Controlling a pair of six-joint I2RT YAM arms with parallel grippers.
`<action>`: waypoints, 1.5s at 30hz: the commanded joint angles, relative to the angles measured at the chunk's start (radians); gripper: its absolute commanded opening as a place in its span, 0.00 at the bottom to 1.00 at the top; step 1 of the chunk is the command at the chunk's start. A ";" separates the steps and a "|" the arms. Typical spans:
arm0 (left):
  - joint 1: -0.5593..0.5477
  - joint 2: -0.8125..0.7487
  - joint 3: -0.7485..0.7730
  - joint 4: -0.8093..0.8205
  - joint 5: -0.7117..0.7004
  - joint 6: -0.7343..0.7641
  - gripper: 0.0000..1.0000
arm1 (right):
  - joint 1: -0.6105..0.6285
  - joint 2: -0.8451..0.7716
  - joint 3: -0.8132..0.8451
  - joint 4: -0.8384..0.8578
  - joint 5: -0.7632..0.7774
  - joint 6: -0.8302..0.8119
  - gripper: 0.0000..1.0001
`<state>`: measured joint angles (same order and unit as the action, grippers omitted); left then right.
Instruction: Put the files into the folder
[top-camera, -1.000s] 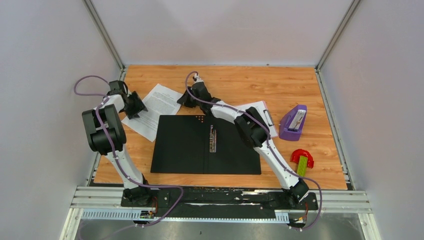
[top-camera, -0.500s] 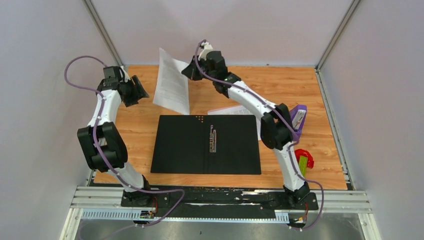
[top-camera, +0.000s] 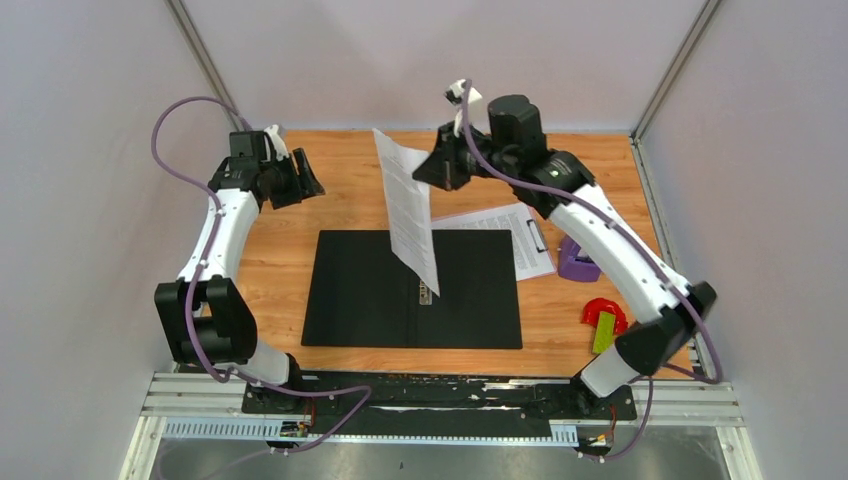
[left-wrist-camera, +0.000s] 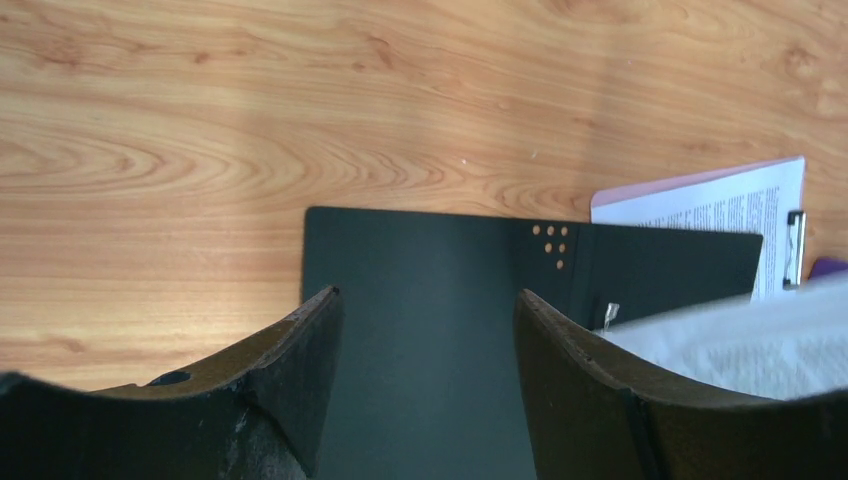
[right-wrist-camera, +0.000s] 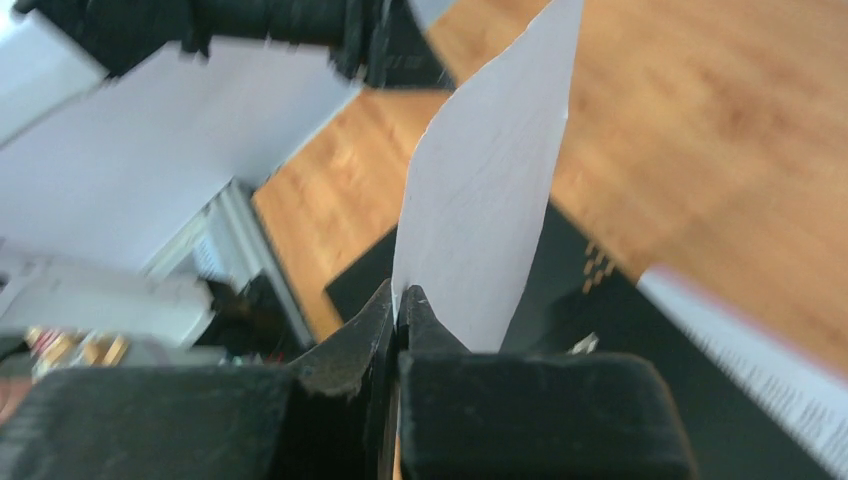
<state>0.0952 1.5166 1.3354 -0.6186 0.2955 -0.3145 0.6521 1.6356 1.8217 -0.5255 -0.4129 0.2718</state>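
Observation:
The folder (top-camera: 360, 290) lies open on the table, black inside up, with a metal clasp at its spine; it also shows in the left wrist view (left-wrist-camera: 420, 270). My right gripper (top-camera: 437, 168) is shut on the edge of a printed white sheet, the files (top-camera: 410, 210), which hangs down above the folder's middle. In the right wrist view the sheet (right-wrist-camera: 490, 190) stands pinched between my jaws (right-wrist-camera: 398, 300). My left gripper (top-camera: 303, 178) is open and empty, raised above the table's far left; its view (left-wrist-camera: 428, 300) looks down on the folder.
A pink clipboard with a printed sheet (top-camera: 510, 235) lies right of the folder, partly under it. A purple stapler (top-camera: 575, 262) and a red-and-green object (top-camera: 603, 322) lie at the right. The grey walls stand close on three sides.
My right gripper lifted the sheet off the table at the far left and carried it right, over the folder. My left arm rose and swung right.

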 joint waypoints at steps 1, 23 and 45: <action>-0.026 -0.064 -0.039 0.017 0.015 0.023 0.70 | -0.001 -0.223 -0.119 -0.206 -0.134 0.027 0.00; -0.084 -0.186 -0.209 0.007 -0.026 0.063 0.71 | -0.360 0.031 -0.494 -0.351 0.300 -0.267 0.00; -0.085 -0.223 -0.361 0.084 -0.072 0.048 0.71 | -0.464 0.139 -0.641 -0.018 0.046 -0.201 0.00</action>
<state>0.0116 1.3018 0.9810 -0.5804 0.2222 -0.2787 0.1974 1.7527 1.1881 -0.6498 -0.2886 0.0509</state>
